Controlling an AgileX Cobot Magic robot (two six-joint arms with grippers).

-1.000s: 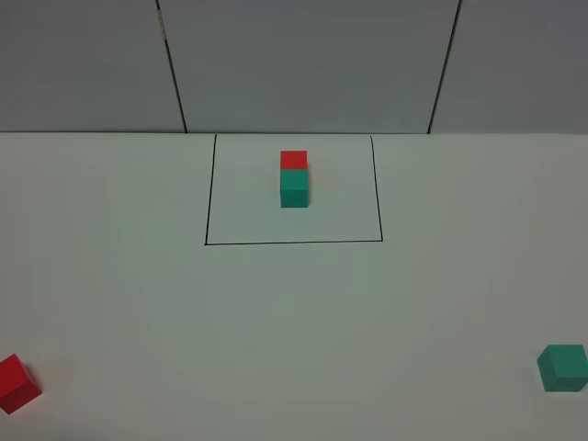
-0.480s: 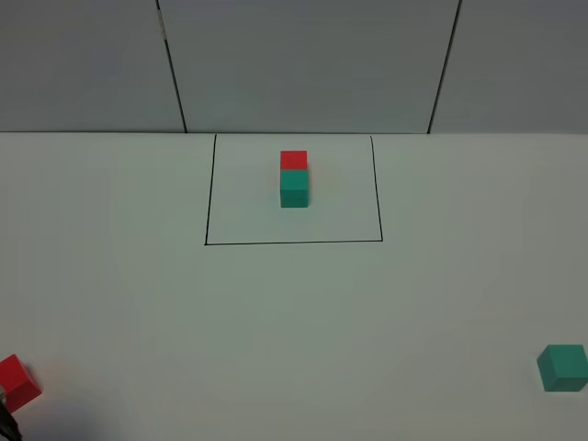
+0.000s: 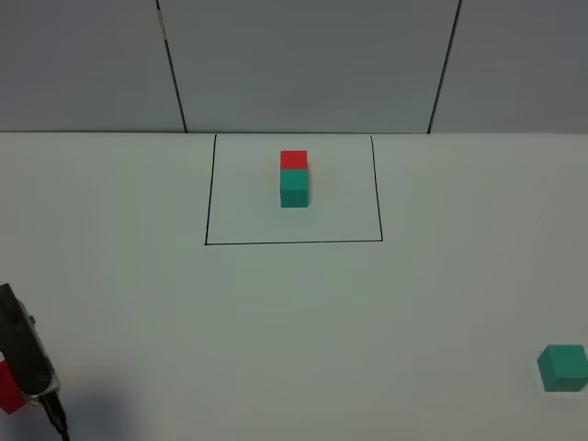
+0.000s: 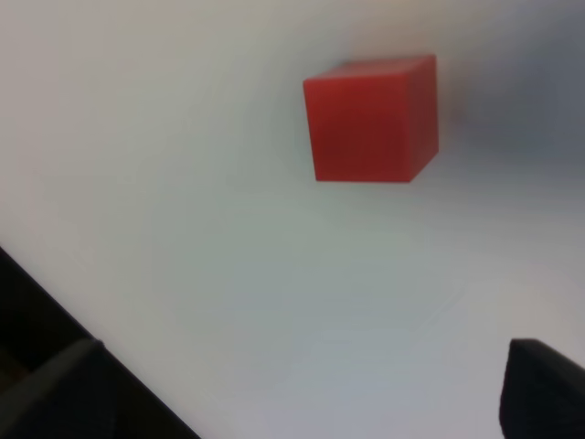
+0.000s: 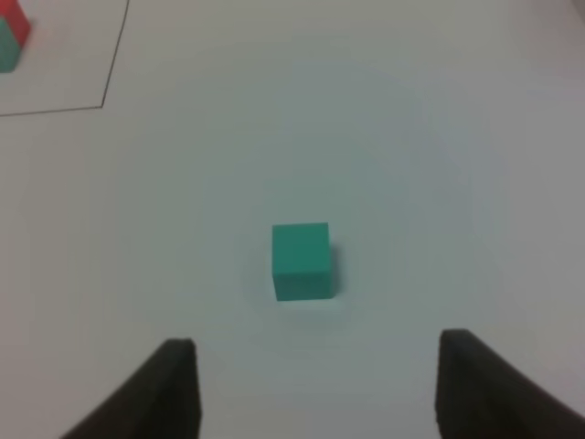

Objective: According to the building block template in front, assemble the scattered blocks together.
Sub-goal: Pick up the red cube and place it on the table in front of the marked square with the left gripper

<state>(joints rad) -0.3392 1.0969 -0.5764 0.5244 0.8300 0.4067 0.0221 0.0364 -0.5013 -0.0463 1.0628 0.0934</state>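
The building block template [image 3: 294, 179] sits at 12 o'clock on the tabletop [image 3: 294, 322], red cube behind and touching the teal one, inside the black outline [image 3: 294, 243]. It serves as the model to copy, so it looks meant to stay put. The scattered blocks lie well apart: the red block [image 3: 7, 393] at 8 o'clock and the teal block [image 3: 562, 367] at 4 o'clock, each on the side of the arm likeliest to fetch it.

The left pincer [image 4: 302, 389] stands wide and empty, the red block ahead of its fingers and not yet between them, probably lining up a grasp. The right pincer [image 5: 315, 389] is partly spread and empty, aimed at the teal block from a distance.

Compared with a second ago, the left arm [image 3: 28, 354] has come into the high view and now covers part of the red block. The teal block and the template have not moved.
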